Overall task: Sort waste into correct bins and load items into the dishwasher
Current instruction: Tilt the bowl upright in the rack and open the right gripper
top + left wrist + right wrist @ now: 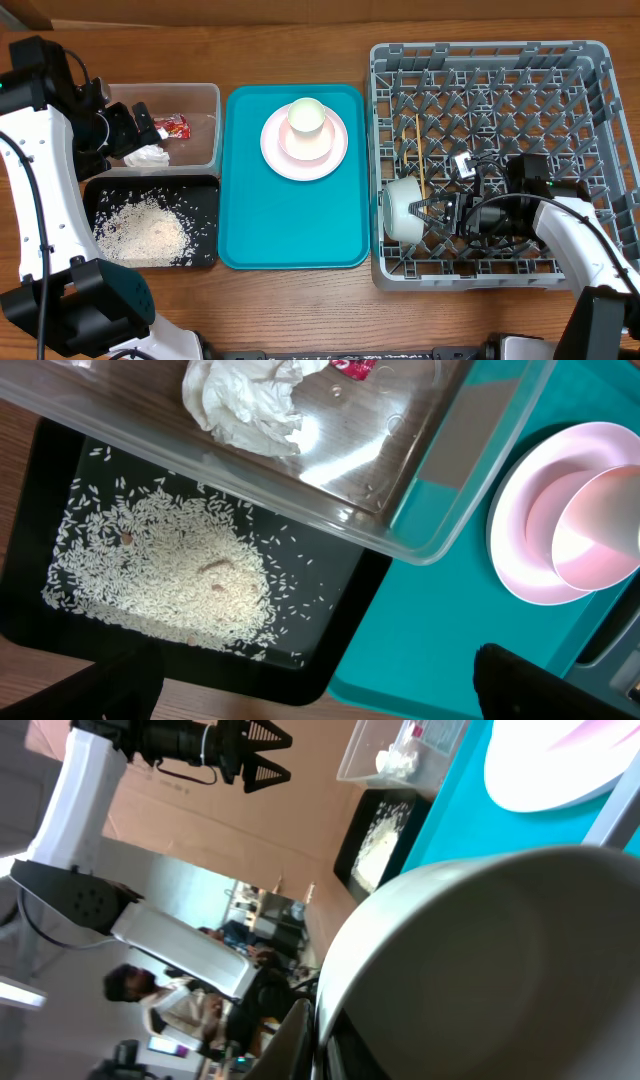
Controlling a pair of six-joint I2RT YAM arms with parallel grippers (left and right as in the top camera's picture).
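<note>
In the overhead view, on the table (300,310), the clear tub (205,100) holds a crumpled napkin (148,156) and a red wrapper (173,126), and the black tray (205,200) just in front of it holds a spread heap of rice (140,230). A teal tray (295,230) lies beside both, carrying a plate (275,150) with a cup (306,117) set on it. At the right, the rack (600,120) holds the chopsticks (418,150), laid together with their long axis running from the far side toward the near side. It also holds a bowl (398,210) stood on edge in its near left corner; the mouth faces right. The right hand (432,209) is closed on the bowl's right side. The left hand (138,126) hangs over the tub. In the left wrist view, details lost from above are given: the napkin's folds, single rice grains and two brownish specks among them. The fingers (545,685) are seen as dark shapes at the bottom corners, spread wide with nothing between them. In the right wrist view, the bowl's rounded wall fills the lower right, with one finger pressed against its rim. The tub, rice and plate edge are seen small at the upper right.
</note>
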